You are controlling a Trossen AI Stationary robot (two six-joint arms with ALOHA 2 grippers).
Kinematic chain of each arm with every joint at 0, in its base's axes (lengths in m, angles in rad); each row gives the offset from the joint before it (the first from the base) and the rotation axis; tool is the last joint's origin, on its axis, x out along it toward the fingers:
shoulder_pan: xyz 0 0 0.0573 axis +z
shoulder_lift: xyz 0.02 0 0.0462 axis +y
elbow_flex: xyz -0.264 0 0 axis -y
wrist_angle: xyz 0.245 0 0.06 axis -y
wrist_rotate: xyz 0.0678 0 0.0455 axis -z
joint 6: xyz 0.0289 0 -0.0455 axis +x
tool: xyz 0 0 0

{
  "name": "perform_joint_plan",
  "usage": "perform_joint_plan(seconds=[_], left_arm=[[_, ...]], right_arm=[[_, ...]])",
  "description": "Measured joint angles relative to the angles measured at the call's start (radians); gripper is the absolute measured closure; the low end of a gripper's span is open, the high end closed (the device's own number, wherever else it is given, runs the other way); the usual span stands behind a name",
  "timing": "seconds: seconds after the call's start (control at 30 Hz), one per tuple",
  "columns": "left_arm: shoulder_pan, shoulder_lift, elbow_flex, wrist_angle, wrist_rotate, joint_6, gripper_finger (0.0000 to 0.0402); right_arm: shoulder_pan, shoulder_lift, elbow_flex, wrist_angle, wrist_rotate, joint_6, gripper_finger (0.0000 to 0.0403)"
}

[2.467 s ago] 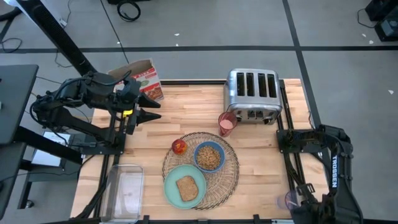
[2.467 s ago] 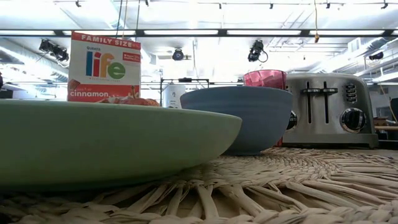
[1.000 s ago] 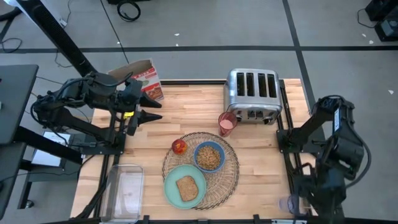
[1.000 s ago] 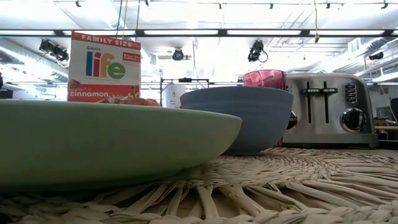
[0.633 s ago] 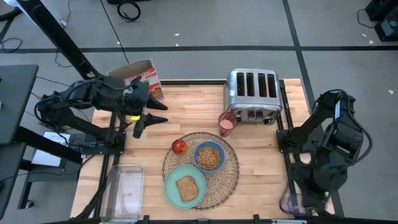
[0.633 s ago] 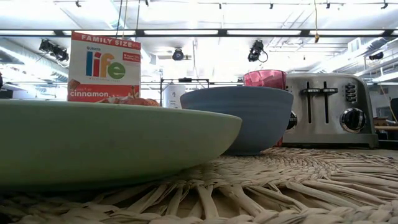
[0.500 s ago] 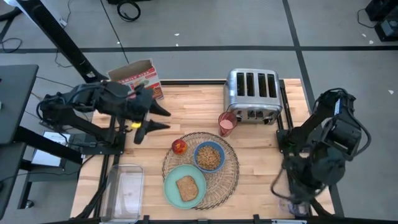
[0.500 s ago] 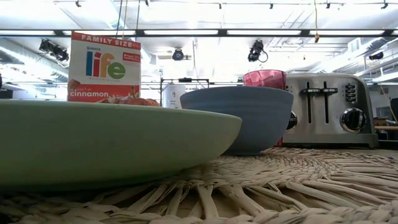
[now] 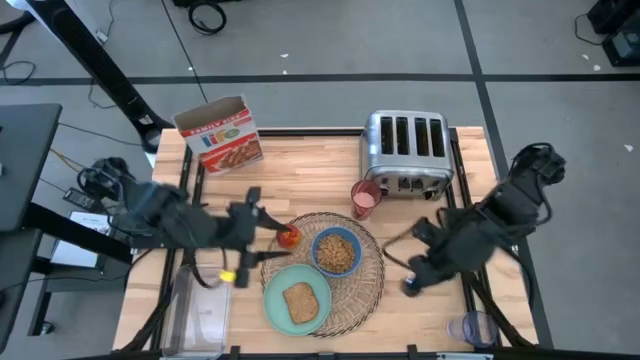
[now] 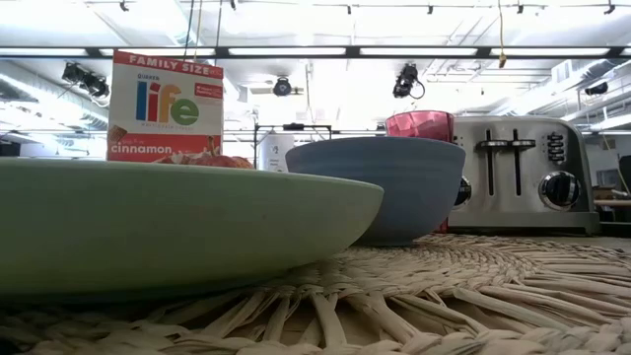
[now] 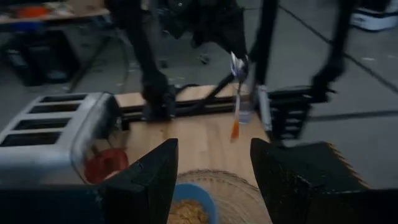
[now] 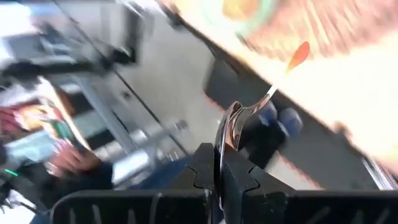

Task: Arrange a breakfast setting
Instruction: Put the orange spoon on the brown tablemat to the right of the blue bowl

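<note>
Orange-handled spoon: clamped by its bowl in the right gripper, right of the straw placemat. Left gripper: fingers spread, high above the table.

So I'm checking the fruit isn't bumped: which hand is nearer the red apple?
Left. The left hand is high above the table, on the red apple's side; the right hand is across the placemat.
</note>
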Motion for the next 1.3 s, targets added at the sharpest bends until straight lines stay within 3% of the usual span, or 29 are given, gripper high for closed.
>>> perform_joint_plan(seconds=[0.1,0.33,0.67,1.0,1.13,1.3], left_arm=[[-0.038,0.066,0.0,0.036,-0.123,-0.007,0.0194],[-0.061,0.19,0.0,0.114,-0.388,0.097,0.0194],[0.029,0.273,0.0,0.405,-0.489,0.617,0.0194],[0.121,0.272,0.0,0.526,-0.559,0.994,0.0194],[0.14,0.272,0.0,0.566,-0.634,1.086,0.0199],[0.139,0.272,0.0,0.655,-0.771,1.223,0.0232]], right_arm=[[-0.053,0.001,-0.016,0.062,0.09,-0.064,0.0391],[-0.152,0.002,-0.029,0.124,0.29,-0.043,0.0391],[-0.266,0.011,-0.028,0.429,0.44,-0.17,0.0391],[-0.344,0.066,-0.028,0.616,0.529,-0.212,0.0391],[-0.352,0.092,-0.028,0.71,0.557,-0.242,0.0391],[-0.372,0.113,-0.027,0.745,0.598,-0.225,0.0391]])
